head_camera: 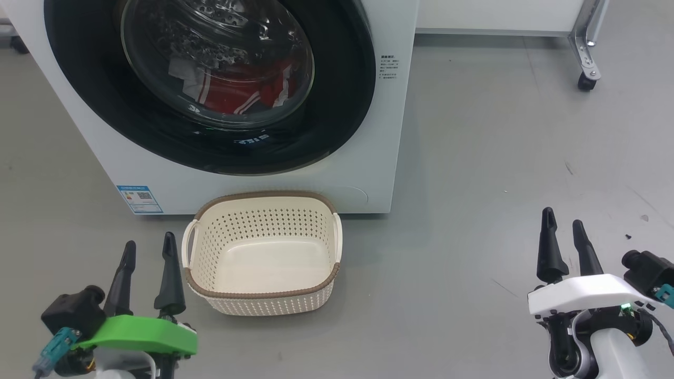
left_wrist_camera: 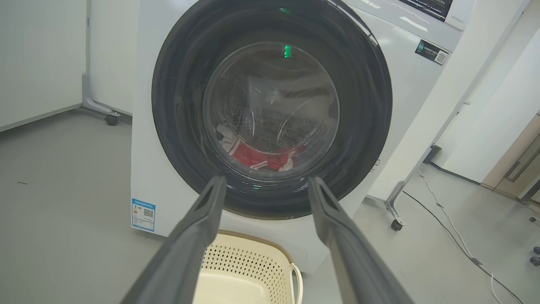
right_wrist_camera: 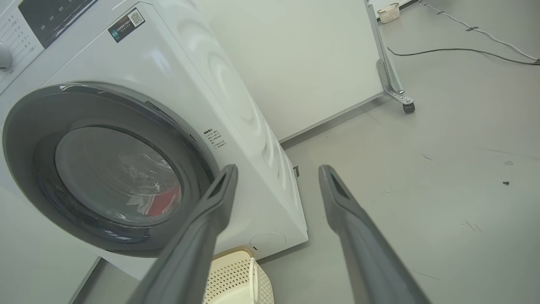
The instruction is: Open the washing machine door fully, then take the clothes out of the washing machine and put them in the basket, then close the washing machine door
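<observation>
The left tool [head_camera: 149, 240] is fitted with two long, dark, tapered fingers [head_camera: 169, 279] and a bright green cover [head_camera: 142, 334]. The right tool [head_camera: 563, 217] is capped by a white cover [head_camera: 584, 292]. A black camera block [head_camera: 71, 313] with a teal connector [head_camera: 58, 342] is mounted beside each.

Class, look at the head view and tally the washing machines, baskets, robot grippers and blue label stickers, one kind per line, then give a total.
washing machine: 1
basket: 1
grippers: 2, left gripper and right gripper
blue label sticker: 1
Total: 5
</observation>
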You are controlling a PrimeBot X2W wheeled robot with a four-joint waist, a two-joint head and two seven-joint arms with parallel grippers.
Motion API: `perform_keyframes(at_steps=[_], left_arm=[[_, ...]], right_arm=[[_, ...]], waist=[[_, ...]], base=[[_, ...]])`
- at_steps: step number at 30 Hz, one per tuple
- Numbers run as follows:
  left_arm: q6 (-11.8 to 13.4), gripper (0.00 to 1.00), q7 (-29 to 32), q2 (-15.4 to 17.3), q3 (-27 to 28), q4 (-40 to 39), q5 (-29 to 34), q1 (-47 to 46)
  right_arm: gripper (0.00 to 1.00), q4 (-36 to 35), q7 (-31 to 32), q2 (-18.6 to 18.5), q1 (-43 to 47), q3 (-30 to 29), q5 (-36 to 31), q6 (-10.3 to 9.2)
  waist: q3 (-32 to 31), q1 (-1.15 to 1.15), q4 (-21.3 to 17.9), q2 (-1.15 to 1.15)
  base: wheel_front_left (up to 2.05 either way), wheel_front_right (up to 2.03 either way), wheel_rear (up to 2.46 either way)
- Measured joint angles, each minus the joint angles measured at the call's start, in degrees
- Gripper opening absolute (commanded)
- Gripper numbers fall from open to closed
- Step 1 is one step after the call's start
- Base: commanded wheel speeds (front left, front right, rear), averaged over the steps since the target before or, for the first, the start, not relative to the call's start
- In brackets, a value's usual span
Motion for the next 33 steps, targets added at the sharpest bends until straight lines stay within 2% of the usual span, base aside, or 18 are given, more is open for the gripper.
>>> perform_keyframes(at_steps=[19,29,33], left_arm=[[2.77,1.0,-2.98,0.3,-4.31,1.91,17.88,0.02],[4.1,1.0,-4.68,0.43,-6.17,3.78,22.16,0.03],[5.21,1.0,-4.7,0.46,-6.25,4.5,20.06,0.03]], right_arm=[[1.0,3.48,-3.08,-0.32,0.04,3.65,-14.11,-2.2],[1.0,4.38,-4.55,-0.41,-0.01,5.47,-19.41,-2.23],[1.0,5.04,-4.94,-0.42,-0.03,5.97,-20.71,-2.19]], waist=[[0.57,0.0,-0.95,0.0],[1.06,0.0,-1.43,0.0],[1.32,0.0,-1.46,0.0]], base=[[0.0,0.0,0.0],[0.0,0.0,0.0],[0.0,0.0,0.0]])
